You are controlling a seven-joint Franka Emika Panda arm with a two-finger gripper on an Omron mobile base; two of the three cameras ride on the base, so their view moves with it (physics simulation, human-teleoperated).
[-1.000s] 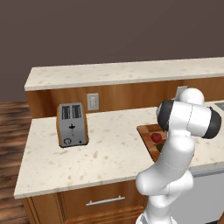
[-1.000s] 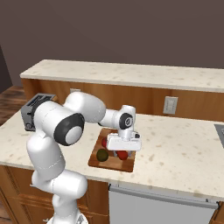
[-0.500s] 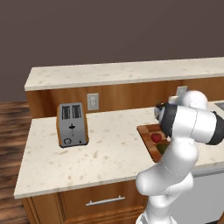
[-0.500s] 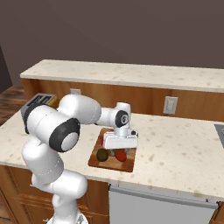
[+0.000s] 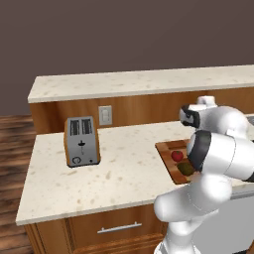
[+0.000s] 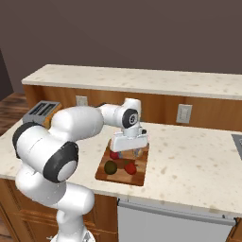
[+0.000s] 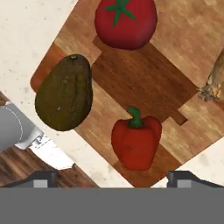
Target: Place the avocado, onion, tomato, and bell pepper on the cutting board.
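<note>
On the cutting board (image 7: 144,74) the avocado (image 7: 64,93) lies near one corner, long axis along the board's long edge. The bell pepper (image 7: 136,141) points its stem toward the tomato (image 7: 126,21). The onion (image 7: 217,78) sits at the far side. The gripper (image 7: 112,177) hovers above, spread wide, holding nothing.

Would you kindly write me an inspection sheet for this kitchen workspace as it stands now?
Surface: speckled beige stone counter.
Job's things: dark olive-green avocado, red tomato and red bell pepper lie apart on the checkered wooden cutting board; tan onion at its edge, partly cut off.
Clutter: silver two-slot toaster on the counter.
Gripper: gripper above the board, open, holding nothing.
Cables: nothing seen.
Surroundings: wall outlet, wooden drawer front, raised back ledge.
</note>
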